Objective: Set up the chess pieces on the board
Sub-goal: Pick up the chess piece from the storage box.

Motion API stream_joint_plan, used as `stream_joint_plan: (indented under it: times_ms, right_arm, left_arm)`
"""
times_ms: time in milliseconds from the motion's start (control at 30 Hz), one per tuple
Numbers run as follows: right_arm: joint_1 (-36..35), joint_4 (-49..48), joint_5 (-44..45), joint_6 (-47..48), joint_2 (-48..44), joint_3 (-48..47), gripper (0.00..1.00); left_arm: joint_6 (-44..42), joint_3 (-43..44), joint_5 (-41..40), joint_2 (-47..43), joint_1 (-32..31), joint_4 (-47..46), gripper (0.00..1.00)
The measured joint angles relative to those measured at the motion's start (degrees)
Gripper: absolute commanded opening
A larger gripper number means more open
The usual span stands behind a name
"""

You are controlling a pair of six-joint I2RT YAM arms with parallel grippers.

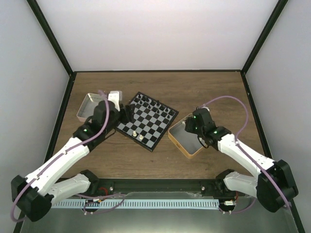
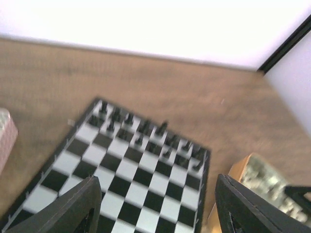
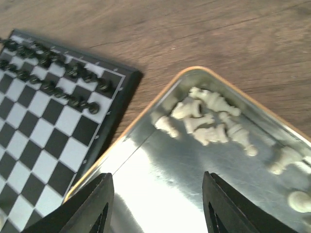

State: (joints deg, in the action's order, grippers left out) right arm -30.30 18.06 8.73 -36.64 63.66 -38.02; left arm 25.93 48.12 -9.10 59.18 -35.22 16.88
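The checkered board (image 1: 148, 120) lies mid-table, black pieces (image 1: 153, 105) lined on its far rows and two cream-white pieces (image 1: 137, 135) near its front corner. My left gripper (image 1: 127, 114) hovers over the board's left edge, open and empty; the left wrist view shows the board (image 2: 131, 170) between its fingers (image 2: 73, 208). My right gripper (image 1: 198, 138) is open and empty over the gold-rimmed tin (image 1: 181, 141). In the right wrist view several cream-white pieces (image 3: 209, 121) lie in the tin (image 3: 160, 179) ahead of the fingers (image 3: 92, 208), and the board (image 3: 43, 126) is at left.
A second open silver tin (image 1: 90, 107) sits at the back left behind my left arm. Black frame posts and white walls ring the wooden table (image 1: 160, 85).
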Motion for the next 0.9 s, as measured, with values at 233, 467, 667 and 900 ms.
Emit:
stream_joint_plan:
  times_ms: [233,467,667,900]
  right_arm:
    - [5.22,0.81,1.4,-2.05,3.06,0.02,0.41]
    - [7.32,0.85,1.29,-1.79,10.75,-0.48,0.4]
    - [7.32,1.01,1.6,-1.92,14.01,-1.4,0.47]
    - [7.37,1.62,3.26,-3.37,17.99,-2.86,0.47]
  left_arm:
    - [-8.5,4.33,-2.67,-8.13,0.0,-4.04,0.75]
    - [-14.14,0.79,-3.56,-10.93,0.0,-8.76,0.76]
    - [-15.67,-0.55,-3.69,-10.86,0.0,-9.01,0.76]
    - [-15.74,-0.98,-3.5,-10.82,0.0,-9.62,0.77]
